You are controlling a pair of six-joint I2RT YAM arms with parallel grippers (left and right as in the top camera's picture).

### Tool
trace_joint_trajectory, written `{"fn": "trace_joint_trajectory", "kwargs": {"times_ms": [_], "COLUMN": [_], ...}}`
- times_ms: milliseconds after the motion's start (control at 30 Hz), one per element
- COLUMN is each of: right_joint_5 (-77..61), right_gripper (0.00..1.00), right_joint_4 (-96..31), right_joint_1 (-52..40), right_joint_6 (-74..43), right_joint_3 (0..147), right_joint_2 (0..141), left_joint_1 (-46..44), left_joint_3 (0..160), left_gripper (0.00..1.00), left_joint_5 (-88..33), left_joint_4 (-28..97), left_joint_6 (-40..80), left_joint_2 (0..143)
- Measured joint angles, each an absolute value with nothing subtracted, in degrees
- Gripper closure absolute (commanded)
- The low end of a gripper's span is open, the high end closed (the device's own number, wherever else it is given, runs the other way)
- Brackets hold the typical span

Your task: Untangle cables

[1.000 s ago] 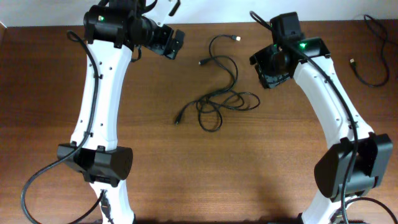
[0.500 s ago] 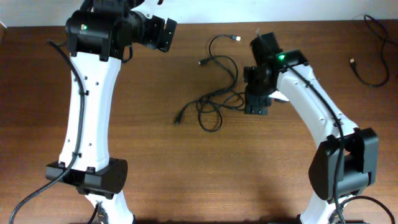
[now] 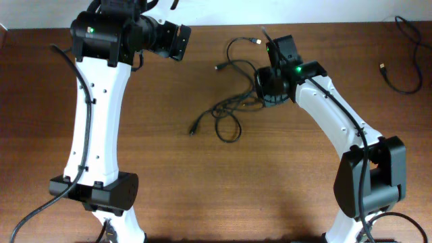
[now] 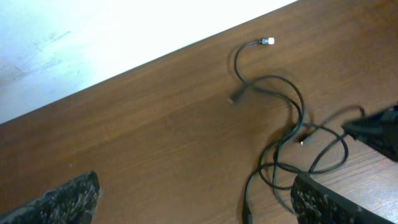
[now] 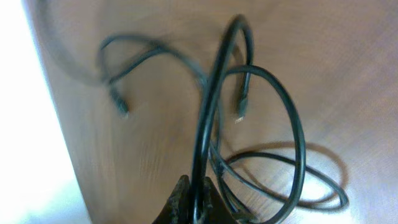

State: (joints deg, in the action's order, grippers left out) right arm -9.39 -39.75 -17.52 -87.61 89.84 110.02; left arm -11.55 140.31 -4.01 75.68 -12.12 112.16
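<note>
Between the tips of the right claw one strand of the cables is clamped, tips together on it. The cord rises straight out of the grip, probably so a pull can draw that strand clear of the rest. Loops hang just past the tips and throw a shadow on the surface, so that part looks raised, though that is a guess. Left of this claw and nearer the arm bases, the rest of the tangle lies loose and flat. One plug end sits furthest out that way, and a silver-tipped end lies just beyond the claw. The left claw is well apart from the tangle, off to the left, with its fingers spread wide and nothing between them. It is likely waiting to pin or take a second strand, and its camera faces the cables. From overhead the right claw's body covers the grip point, so I cannot tell which cord is clamped. The number of cords is also unclear, because the crossings are too thin to read. The right wrist view is blurred on its left side. In the left wrist view the lower loops are cut off behind a finger. Far right of the right claw lies another cord; I cannot tell its role.
</note>
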Motion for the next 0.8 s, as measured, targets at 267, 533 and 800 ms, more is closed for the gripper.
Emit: {"fn": "trace_joint_trajectory", "kwargs": {"times_ms": [267, 533, 800], "right_joint_5": [-10.13, -9.93, -5.85], "right_gripper": [0.96, 0.96, 0.96], "right_joint_4": [-37.21, -46.81, -49.34], "right_joint_1": [-18.87, -19.18, -19.18], "right_joint_6": [-45.54, -20.34, -10.85], "right_joint_3": [101.95, 120.53, 123.90], "right_joint_2": [103.90, 93.01, 90.45], "left_joint_1": [-11.55, -11.55, -11.55], "left_joint_3": [140.31, 140.25, 138.10], "left_gripper": [0.01, 0.02, 0.01], "left_joint_5": [-4.01, -4.01, -9.85], "left_joint_4": [77.49, 79.35, 78.26], "left_joint_6": [-12.12, -12.12, -12.12], "left_joint_2": [112.16, 112.16, 113.16]}}
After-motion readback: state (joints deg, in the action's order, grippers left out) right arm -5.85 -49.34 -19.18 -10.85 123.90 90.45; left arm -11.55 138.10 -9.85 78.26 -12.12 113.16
